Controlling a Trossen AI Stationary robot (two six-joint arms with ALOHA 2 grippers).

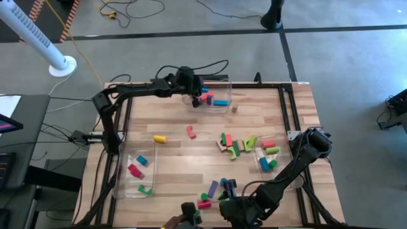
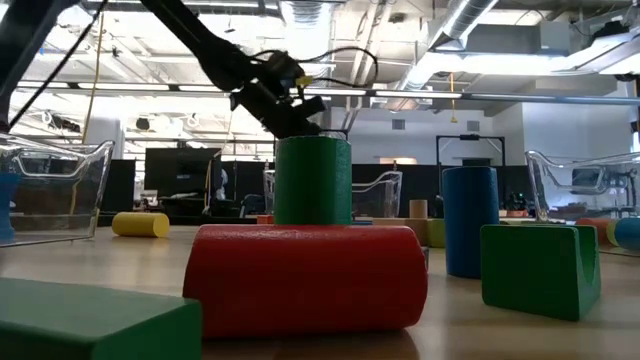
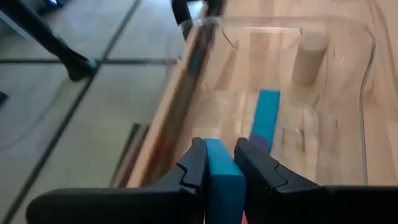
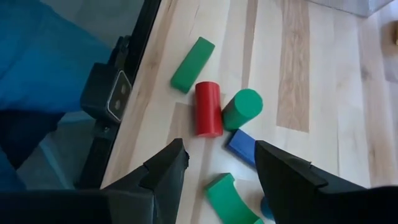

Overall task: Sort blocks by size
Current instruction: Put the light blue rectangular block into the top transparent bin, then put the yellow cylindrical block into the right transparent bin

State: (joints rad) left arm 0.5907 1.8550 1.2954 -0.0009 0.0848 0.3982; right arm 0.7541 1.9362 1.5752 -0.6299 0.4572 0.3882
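Observation:
My left gripper (image 1: 194,98) hangs over the clear far bin (image 1: 219,81) and is shut on a blue block (image 3: 221,177). A blue bar (image 3: 266,115) and a purple block (image 3: 258,143) lie in that bin. My right gripper (image 4: 221,165) is open and empty above the loose blocks by the table's near edge: a green bar (image 4: 193,64), a red cylinder (image 4: 208,109) on its side, a green cylinder (image 4: 242,109), a blue block (image 4: 244,147) and a green arch (image 4: 229,196). My left gripper pinches the blue block's two opposite sides (image 3: 211,163) between its two fingers (image 3: 193,168). The fingers come from above, slanting down over the bin. The block is lifted clear of the bin's floor.
A clear bin at the near left (image 1: 124,184) and one at the right (image 1: 259,164) each hold several blocks. A pile of blocks (image 1: 235,145) lies mid-table, with a yellow cylinder (image 1: 159,138) and a red block (image 1: 191,132) to its left. A tan cylinder (image 1: 234,109) stands beside the far bin.

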